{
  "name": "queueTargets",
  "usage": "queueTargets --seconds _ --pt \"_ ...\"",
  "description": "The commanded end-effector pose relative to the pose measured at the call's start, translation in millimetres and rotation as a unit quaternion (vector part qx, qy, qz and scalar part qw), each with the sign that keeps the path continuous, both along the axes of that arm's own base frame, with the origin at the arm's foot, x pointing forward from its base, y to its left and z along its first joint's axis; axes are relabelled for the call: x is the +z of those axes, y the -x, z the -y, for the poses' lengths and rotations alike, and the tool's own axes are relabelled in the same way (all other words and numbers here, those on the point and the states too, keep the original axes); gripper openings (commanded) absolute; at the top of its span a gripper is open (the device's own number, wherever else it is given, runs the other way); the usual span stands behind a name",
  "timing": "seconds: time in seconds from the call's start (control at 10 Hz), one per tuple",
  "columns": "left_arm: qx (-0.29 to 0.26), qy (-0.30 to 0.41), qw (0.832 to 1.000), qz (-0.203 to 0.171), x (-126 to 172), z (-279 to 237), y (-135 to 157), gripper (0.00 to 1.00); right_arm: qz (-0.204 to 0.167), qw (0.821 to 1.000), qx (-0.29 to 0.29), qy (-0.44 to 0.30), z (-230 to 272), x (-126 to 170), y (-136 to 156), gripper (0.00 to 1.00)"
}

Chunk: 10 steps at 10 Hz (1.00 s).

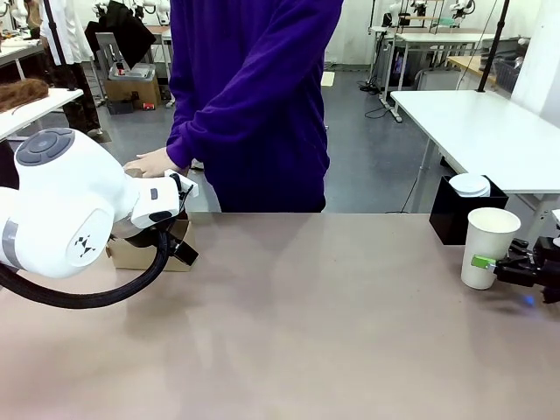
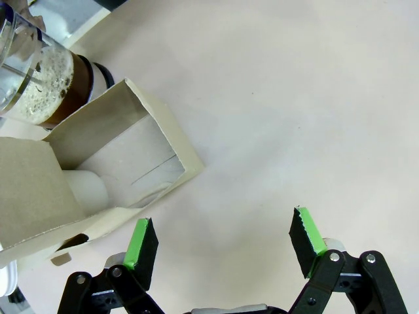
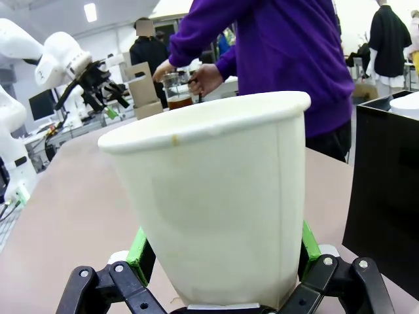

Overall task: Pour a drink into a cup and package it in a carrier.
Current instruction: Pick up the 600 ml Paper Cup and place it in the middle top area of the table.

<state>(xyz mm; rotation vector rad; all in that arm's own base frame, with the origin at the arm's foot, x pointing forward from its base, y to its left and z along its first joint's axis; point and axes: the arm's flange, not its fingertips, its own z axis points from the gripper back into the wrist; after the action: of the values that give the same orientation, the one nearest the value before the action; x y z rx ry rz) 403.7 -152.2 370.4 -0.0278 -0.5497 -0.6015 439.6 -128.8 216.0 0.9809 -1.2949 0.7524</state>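
A white paper cup (image 3: 216,196) stands near the table's right edge (image 1: 488,247). My right gripper (image 1: 500,265) is shut on its lower part, green pads pressed on both sides (image 3: 222,261). At the far left sits the brown cardboard carrier (image 1: 140,255), largely behind my left arm. My left gripper (image 2: 222,239) hovers open just beside the carrier (image 2: 124,150), nothing between its fingers. The drink, dark and foamy in a clear glass jug (image 2: 46,85), stands behind the carrier. In the right wrist view, the person's hands hold the jug (image 3: 177,91).
A black square box (image 1: 451,214) with white lids (image 1: 470,185) on top stands behind the cup at the right. The person in a purple top (image 1: 254,96) stands at the far side, one hand (image 1: 150,164) by the carrier. Bare table stretches between my arms.
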Motion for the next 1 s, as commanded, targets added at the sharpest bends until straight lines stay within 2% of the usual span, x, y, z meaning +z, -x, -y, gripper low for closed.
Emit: queueTargets --seconds 0.0,0.1,0.2,0.6,0.9 --pt "0.000 0.001 1.000 0.000 0.2 -0.2 0.2 1.00 0.008 1.000 -0.010 -0.001 -5.1 -3.0 -1.6 0.80" --pt "0.000 0.001 1.000 0.000 0.2 -0.2 0.2 1.00 -0.010 1.000 -0.007 -0.006 2.2 -1.6 2.1 0.80" --pt "0.000 0.001 1.000 0.000 0.2 -0.2 0.2 1.00 -0.001 1.000 0.001 0.000 -0.9 -0.7 -0.1 0.80" --pt "0.000 0.001 1.000 0.000 0.2 -0.2 0.2 1.00 -0.002 1.000 0.000 -0.001 0.8 -1.3 0.5 0.80" --pt "0.000 0.001 1.000 0.000 0.2 -0.2 0.2 1.00 0.005 0.999 -0.032 -0.015 -38.5 63.7 2.6 0.80"
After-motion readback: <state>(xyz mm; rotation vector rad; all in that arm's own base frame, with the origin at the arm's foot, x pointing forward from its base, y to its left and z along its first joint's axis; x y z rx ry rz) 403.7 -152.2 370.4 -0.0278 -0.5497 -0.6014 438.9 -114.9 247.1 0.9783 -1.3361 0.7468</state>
